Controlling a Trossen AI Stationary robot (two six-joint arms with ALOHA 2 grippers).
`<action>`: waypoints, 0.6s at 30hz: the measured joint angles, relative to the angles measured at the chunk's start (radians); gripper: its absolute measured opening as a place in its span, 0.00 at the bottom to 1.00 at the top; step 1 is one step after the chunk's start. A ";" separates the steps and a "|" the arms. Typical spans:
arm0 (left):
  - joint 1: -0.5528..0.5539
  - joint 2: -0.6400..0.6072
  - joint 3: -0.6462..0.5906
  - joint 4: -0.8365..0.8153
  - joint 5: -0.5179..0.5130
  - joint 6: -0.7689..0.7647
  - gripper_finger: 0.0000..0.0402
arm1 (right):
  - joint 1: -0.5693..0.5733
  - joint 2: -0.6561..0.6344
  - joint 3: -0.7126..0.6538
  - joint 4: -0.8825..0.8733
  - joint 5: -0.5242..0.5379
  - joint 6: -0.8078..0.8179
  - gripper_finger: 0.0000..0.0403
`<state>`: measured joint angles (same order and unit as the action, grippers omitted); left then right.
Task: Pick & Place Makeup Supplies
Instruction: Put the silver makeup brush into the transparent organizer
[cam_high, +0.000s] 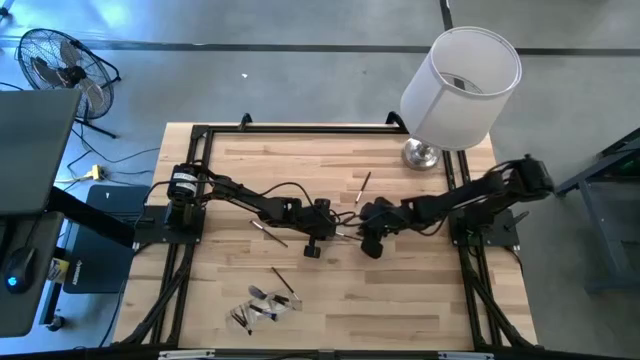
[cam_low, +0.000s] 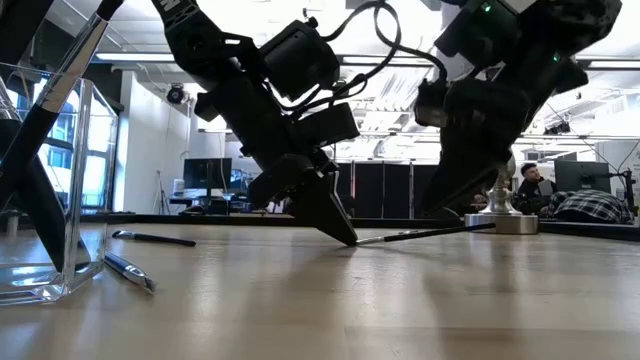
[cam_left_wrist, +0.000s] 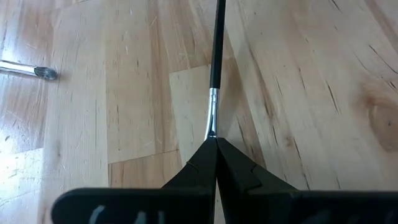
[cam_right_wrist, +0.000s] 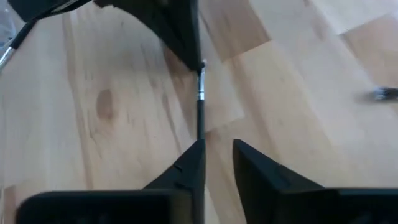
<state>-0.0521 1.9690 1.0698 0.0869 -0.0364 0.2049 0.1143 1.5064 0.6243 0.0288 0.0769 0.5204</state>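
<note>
A thin makeup brush (cam_left_wrist: 216, 50) with a black handle and silver ferrule lies at the table's middle between my two grippers. My left gripper (cam_left_wrist: 216, 142) is shut on its ferrule end. My right gripper (cam_right_wrist: 217, 149) faces it from the table's right, fingers open, with the handle (cam_right_wrist: 200, 106) running up to one finger. In the high view, other brushes lie loose on the wood: one (cam_high: 362, 185) near the lamp, one (cam_high: 268, 232) left of the grippers, one (cam_high: 283, 282) nearer the front. A clear holder (cam_high: 262, 305) with brushes sits near the front edge. My left gripper pinches the brush at the tip end of the silver ferrule (cam_left_wrist: 211, 127) between its two fingertips, slanting down from the table's left, fingers in line with the brush. In the low view that end is at the table and the handle (cam_low: 420, 236) rises slightly. My right gripper has the handle's free end (cam_right_wrist: 200, 134) beside the inner side of one finger (cam_right_wrist: 189, 162); I cannot tell whether they touch.
A white-shaded lamp (cam_high: 455, 80) stands on a metal base (cam_high: 422, 153) at the far right of the table. The black frame rails (cam_high: 190, 180) run along the table's sides. A fan and a desk stand beyond the left edge. Bare wood lies near the front right.
</note>
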 joint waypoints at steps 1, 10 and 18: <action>0.000 0.000 0.000 0.000 0.000 0.000 0.00 | 0.000 -0.010 0.000 -0.009 0.006 -0.006 0.22; 0.000 0.000 0.000 0.001 -0.006 0.008 0.00 | 0.000 -0.027 0.073 -0.158 0.019 -0.037 0.43; 0.000 0.000 0.000 0.011 -0.008 0.008 0.00 | 0.000 0.083 0.392 -0.573 0.026 -0.167 0.52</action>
<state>-0.0517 1.9691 1.0694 0.0982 -0.0447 0.2127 0.1143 1.5893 1.0164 -0.5443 0.1027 0.3532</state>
